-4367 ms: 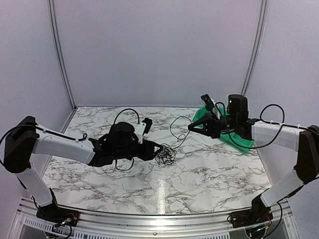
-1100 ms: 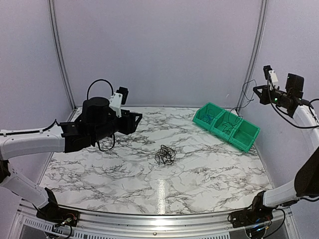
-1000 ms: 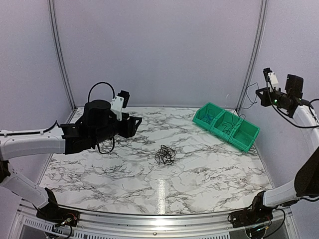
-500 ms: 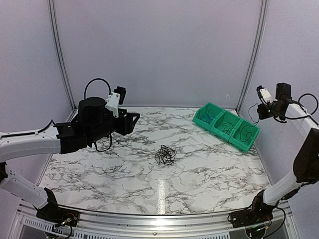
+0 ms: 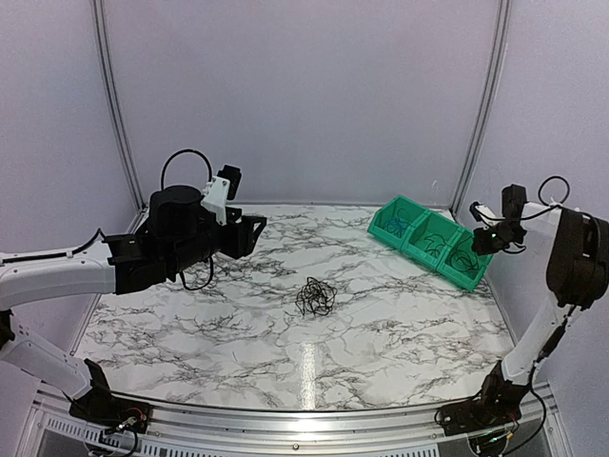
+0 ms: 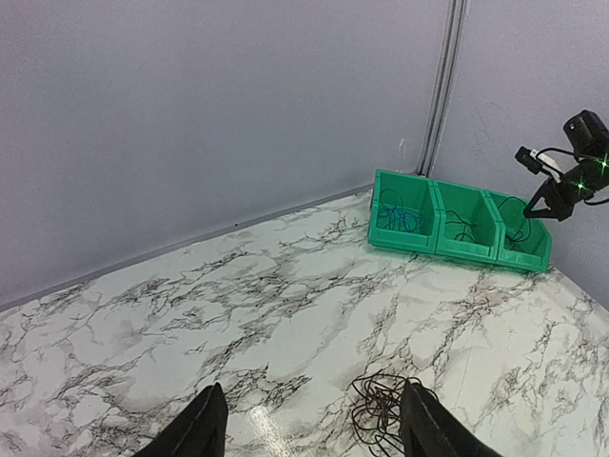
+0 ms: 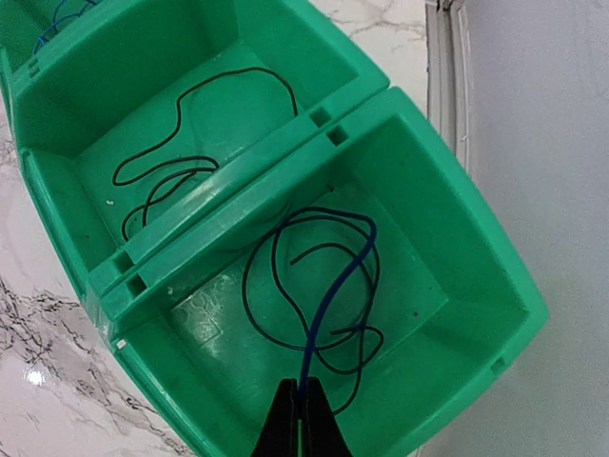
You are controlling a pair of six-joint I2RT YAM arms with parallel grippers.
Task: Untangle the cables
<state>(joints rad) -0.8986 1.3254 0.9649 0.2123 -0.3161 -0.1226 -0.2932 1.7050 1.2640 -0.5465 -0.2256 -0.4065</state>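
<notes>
Right claw (image 7: 303, 386) clamps blue cable (image 7: 335, 284) dangling into bin (image 7: 455, 227); left claw (image 6: 312, 388) gapes empty.

Marble table (image 5: 190, 324): cables (image 5: 315, 296), green bins (image 5: 419, 255)

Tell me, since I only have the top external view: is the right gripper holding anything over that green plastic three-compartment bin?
Observer: Yes. The right wrist view shows the right gripper shut on a thin blue cable that runs down into the end compartment of the green plastic bin.
Operator: Anything already in that compartment?
Observer: A thin black cable lies looped on its floor.
Operator: And the left gripper?
Observer: Its wrist view shows the left gripper open and empty, pointed toward the dark wad of tangled cables on the white marble table.
</notes>
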